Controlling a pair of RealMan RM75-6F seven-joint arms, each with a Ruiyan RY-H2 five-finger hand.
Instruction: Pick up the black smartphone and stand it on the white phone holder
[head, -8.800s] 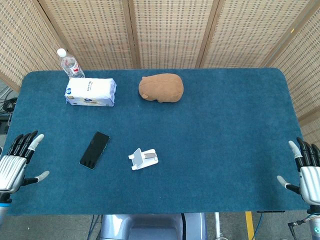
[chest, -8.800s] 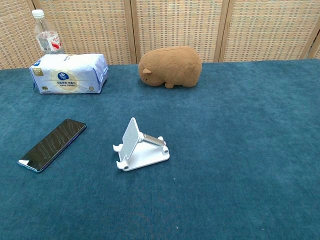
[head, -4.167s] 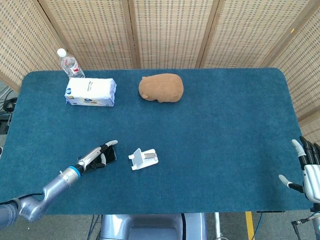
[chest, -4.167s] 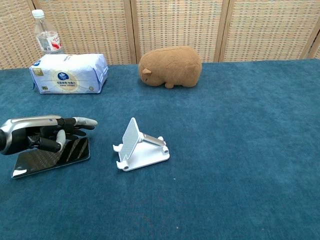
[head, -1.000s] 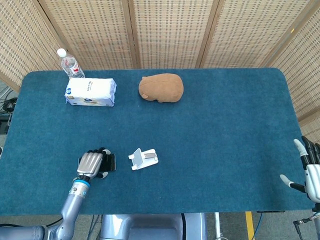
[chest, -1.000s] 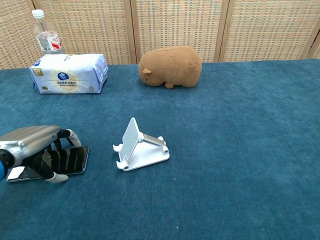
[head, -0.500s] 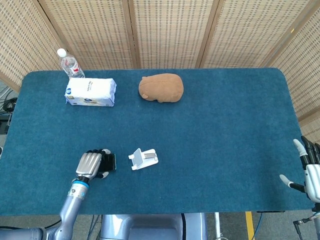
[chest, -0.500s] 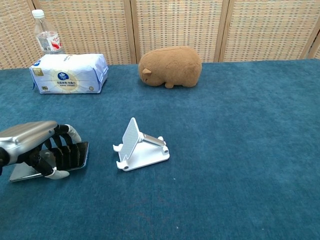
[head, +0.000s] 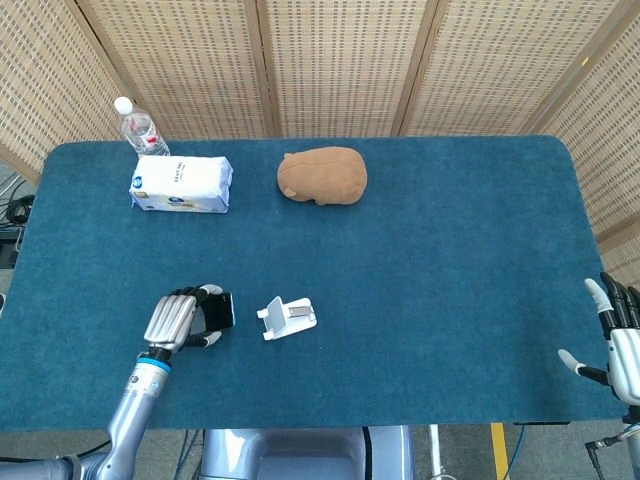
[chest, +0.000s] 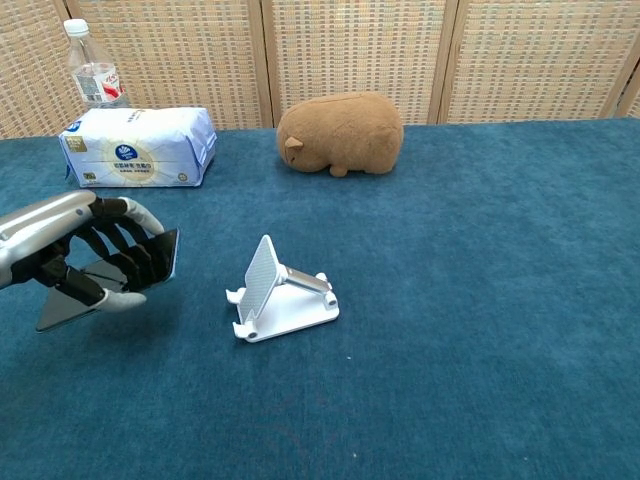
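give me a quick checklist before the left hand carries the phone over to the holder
1. Phone held: ok. The left hand grips the black smartphone, its fingers wrapped over the phone.
2. Phone off the table: ok. In the chest view it hangs tilted above the blue cloth.
3. Holder ready: ok. The white phone holder stands with its back plate raised and nothing on it.
4. Path clear: ok. Only bare table cloth lies between hand and holder; the tissue pack and plush toy sit farther back.
5. Grip firm enough for the transfer: cannot tell.
6. Right hand out of the way: ok. The right hand is at the right table edge, open.
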